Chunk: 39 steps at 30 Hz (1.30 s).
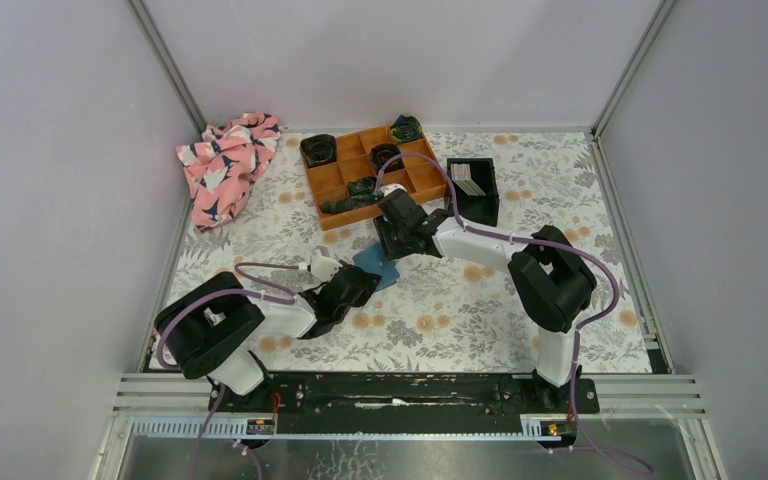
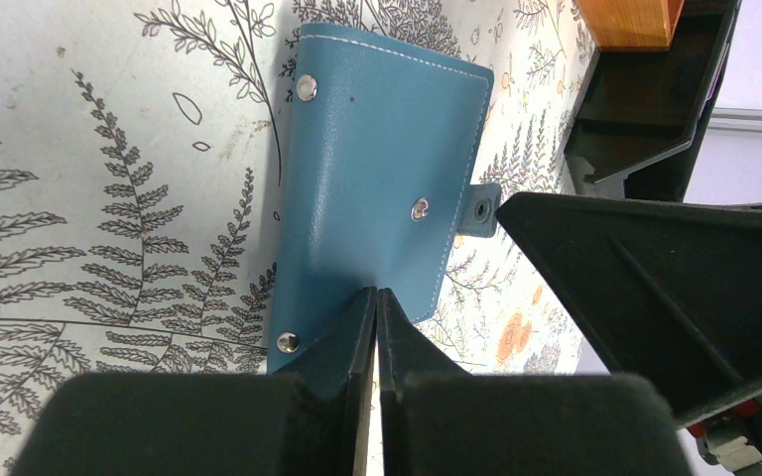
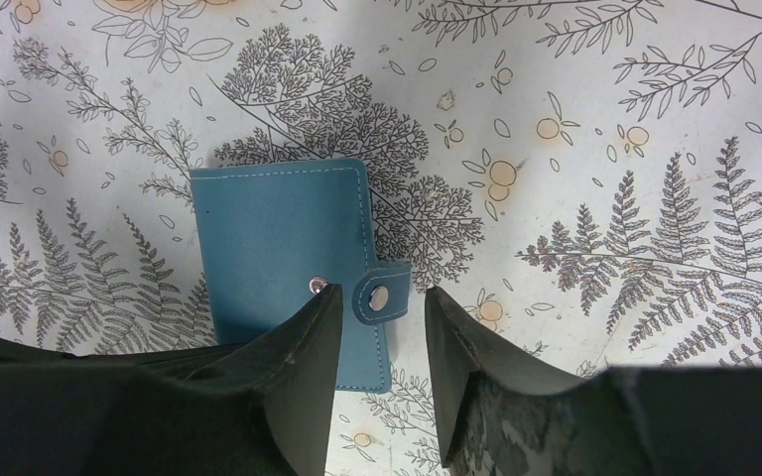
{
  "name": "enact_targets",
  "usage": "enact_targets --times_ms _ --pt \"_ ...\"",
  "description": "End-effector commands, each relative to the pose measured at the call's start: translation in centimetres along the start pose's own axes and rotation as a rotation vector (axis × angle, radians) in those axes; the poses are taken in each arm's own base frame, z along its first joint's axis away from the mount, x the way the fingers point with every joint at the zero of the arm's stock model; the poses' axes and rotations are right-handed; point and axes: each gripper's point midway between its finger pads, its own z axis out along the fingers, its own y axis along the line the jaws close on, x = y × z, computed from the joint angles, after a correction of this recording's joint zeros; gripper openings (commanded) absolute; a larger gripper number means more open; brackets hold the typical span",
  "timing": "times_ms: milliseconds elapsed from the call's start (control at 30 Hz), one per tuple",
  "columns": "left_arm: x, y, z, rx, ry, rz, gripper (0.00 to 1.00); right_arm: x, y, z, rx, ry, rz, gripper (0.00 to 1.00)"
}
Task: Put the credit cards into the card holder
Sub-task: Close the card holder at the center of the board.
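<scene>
Fingers of the left gripper are pressing almost flat together, and they appear to be pressing down on the near end of the card holder. It is lying closed on the floral table and stretching away straight ahead of those fingertips. Just past the holder's far side, the right gripper is reaching in from the opposite direction, its jaws standing moderately apart and empty. The holder's snap tab is sitting in the gap between them. One fingertip is hovering over the teal cover right beside a metal stud, and the other is hanging over bare table off the holder's edge. Farther back, behind and to the outer side of the right gripper, a small black bin is standing with the credit cards lying inside it, well apart from the holder. Directly behind the right gripper an orange compartment tray is sitting with dark items in several cells. Far off beyond the left gripper a pink patterned cloth is lying crumpled against the wall.
</scene>
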Motion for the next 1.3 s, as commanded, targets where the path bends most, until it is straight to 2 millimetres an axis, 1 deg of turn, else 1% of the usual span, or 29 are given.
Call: enact_targets --times_ms 0,333,600,833,967,1067,1267 --pt "0.4 3.5 0.1 -0.111 0.014 0.074 0.07 -3.7 1.7 -2.8 -0.046 -0.105 -0.016 0.44" --pt "0.5 3.5 0.2 -0.109 0.019 0.070 0.07 -2.7 2.0 -1.9 -0.049 -0.062 -0.028 0.44" --pt "0.6 3.4 0.3 -0.111 0.021 0.070 0.07 -2.2 2.3 -1.4 -0.051 -0.044 -0.036 0.43" --pt "0.5 3.3 0.2 -0.107 0.021 0.069 0.07 -1.7 2.1 -0.8 -0.036 -0.026 -0.039 0.43" --pt "0.6 3.2 0.2 -0.107 0.023 0.070 0.07 -1.2 1.9 -0.1 -0.023 -0.004 -0.044 0.42" --pt "0.6 3.2 0.2 -0.107 0.023 0.070 0.07 -0.9 1.7 0.2 -0.016 0.006 -0.047 0.40" --pt "0.6 3.6 0.2 -0.112 0.026 0.071 0.07 -0.9 1.5 0.4 -0.002 0.005 -0.049 0.33"
